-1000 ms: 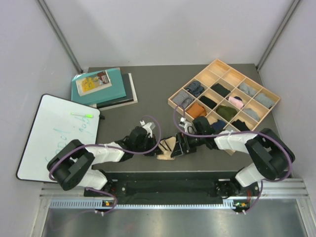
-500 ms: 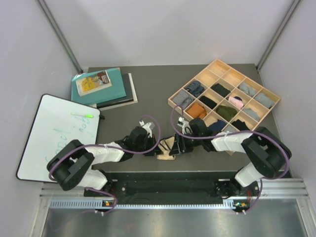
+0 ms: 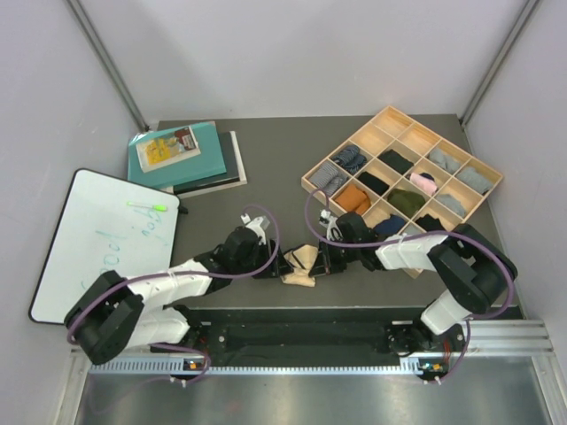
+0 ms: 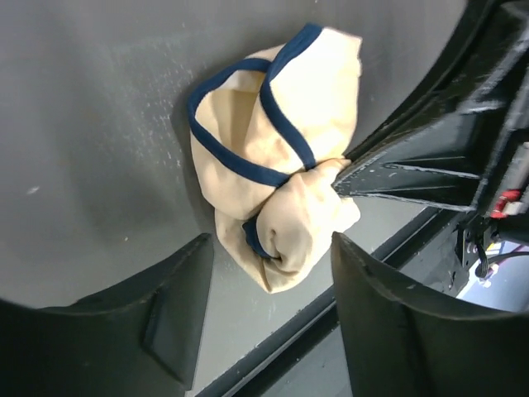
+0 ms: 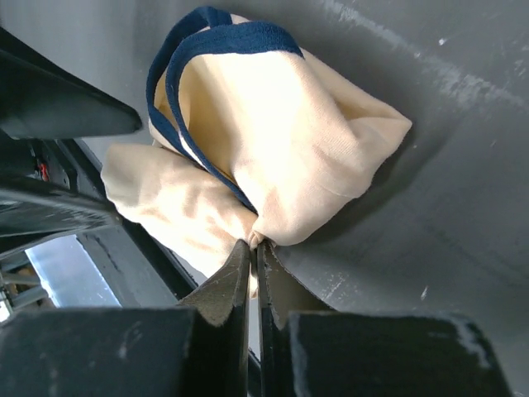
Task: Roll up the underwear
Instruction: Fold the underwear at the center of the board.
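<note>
Beige cloth briefs with navy edging (image 3: 301, 264) lay bunched on the dark surface (image 3: 266, 168), left of a wooden divided tray (image 3: 391, 125). Right jaws pinched a fold; left jaws stood apart alongside. Rolling tightly probably needed steady tension.

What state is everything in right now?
Underwear: bunched, partly rolled, at the near edge of the table.
Right gripper: shut on the underwear.
Left gripper: open, at the underwear's end.
Tray: some cells filled, some empty.
Books: closed, stacked.
Whiteboard: written on, marker lying on it.
</note>
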Controlling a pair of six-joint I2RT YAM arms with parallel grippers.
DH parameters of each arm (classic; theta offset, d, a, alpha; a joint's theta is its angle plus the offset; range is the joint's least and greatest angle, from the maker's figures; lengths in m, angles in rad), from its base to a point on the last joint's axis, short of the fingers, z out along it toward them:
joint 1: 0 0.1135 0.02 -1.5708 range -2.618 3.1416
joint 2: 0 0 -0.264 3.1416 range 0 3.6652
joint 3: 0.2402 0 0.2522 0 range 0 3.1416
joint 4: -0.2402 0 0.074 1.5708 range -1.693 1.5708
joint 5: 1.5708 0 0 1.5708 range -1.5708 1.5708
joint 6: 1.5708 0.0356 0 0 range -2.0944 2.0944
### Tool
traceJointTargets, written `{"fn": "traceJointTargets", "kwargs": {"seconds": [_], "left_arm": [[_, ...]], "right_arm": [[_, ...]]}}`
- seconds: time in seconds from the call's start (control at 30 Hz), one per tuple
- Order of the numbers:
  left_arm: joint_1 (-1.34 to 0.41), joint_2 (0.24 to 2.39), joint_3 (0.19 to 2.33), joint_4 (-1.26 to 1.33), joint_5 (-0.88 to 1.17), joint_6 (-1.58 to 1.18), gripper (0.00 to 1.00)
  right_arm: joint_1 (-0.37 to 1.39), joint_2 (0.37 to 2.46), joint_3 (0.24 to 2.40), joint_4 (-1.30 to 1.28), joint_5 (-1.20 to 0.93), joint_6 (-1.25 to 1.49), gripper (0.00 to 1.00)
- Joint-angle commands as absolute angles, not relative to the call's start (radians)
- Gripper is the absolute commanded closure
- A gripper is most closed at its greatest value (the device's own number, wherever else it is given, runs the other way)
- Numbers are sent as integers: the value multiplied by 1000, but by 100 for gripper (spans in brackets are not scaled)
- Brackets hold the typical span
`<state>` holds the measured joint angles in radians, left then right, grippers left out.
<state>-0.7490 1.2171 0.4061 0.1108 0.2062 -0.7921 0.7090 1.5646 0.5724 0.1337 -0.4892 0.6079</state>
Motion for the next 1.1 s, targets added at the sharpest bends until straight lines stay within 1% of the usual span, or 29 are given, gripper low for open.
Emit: {"fn": "traceJointTargets", "kwargs": {"seconds": [0.0, 0.1, 0.23, 0.4, 0.5, 0.53, 0.6, 0.63, 0.73, 0.77, 0.83, 0.87, 0.93, 1.03, 1.07], "left_arm": [[-753, 1152, 411, 52, 160, -747, 36], [-752, 1150, 400, 67, 166, -735, 34], [-753, 1181, 376, 149, 210, -733, 33], [-752, 1230, 359, 218, 213, -733, 37], [-752, 1247, 333, 279, 193, -744, 46], [-752, 1253, 325, 316, 196, -752, 54], [-753, 1267, 308, 354, 204, -768, 64], [-752, 1270, 304, 370, 210, -773, 71], [-753, 1285, 291, 423, 236, -784, 80], [-752, 1287, 290, 446, 251, -788, 86], [-753, 1293, 288, 466, 265, -792, 90], [-752, 1293, 287, 485, 276, -799, 95], [-753, 1295, 291, 492, 284, -805, 100], [-753, 1287, 305, 482, 308, -816, 100], [-753, 1279, 308, 477, 314, -822, 100]], "right_arm": [[719, 1611, 569, 43, -356, 572, 100], [718, 1611, 569, 46, -364, 571, 100], [719, 1612, 569, 49, -368, 571, 100], [719, 1615, 568, 55, -376, 572, 100], [719, 1617, 566, 58, -376, 575, 100], [719, 1615, 566, 58, -377, 575, 100], [719, 1614, 568, 58, -377, 577, 100], [719, 1612, 569, 57, -377, 577, 100], [719, 1608, 574, 48, -379, 574, 100], [719, 1608, 577, 49, -380, 572, 100], [719, 1618, 586, 49, -393, 566, 100], [719, 1623, 591, 49, -396, 565, 100], [719, 1632, 603, 49, -400, 558, 100], [719, 1617, 612, 38, -402, 548, 100], [719, 1608, 615, 16, -397, 543, 98]]}}
